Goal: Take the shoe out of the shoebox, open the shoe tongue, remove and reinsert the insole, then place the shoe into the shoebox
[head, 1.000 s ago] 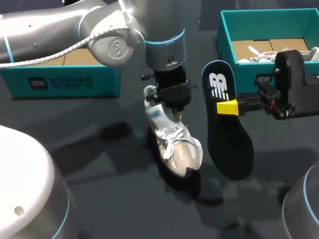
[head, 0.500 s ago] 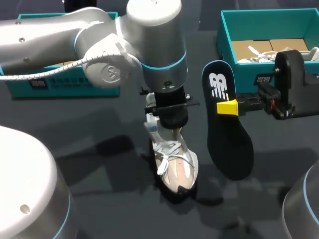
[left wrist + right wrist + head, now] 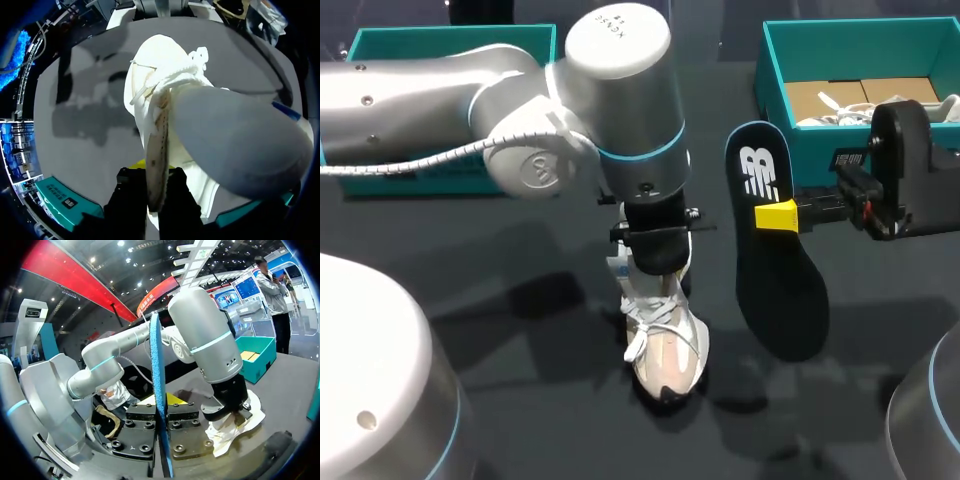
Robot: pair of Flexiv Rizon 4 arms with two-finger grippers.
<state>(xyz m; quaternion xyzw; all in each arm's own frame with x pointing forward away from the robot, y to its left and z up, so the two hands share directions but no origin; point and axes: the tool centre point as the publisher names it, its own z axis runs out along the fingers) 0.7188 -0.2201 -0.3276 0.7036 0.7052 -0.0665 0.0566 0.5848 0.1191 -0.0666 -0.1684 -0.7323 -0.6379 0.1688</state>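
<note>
Left gripper (image 3: 154, 192), clamped on the shoe (image 3: 665, 345), has drawn it nearer; right gripper (image 3: 778, 215) stays clamped on the insole (image 3: 775, 290); reinsertion looks next.

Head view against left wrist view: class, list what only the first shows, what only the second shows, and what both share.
Only the head view shows the dark insole with a white logo, held upright in the right gripper, and the cardboard-lined inside of the teal shoebox. Only the left wrist view shows the left gripper closed from both sides on a thin edge at the opening of the white lace-up sneaker, with a grey padded flap close beside it. Both show that sneaker, the left gripper at its heel end and the dark table under it.
</note>
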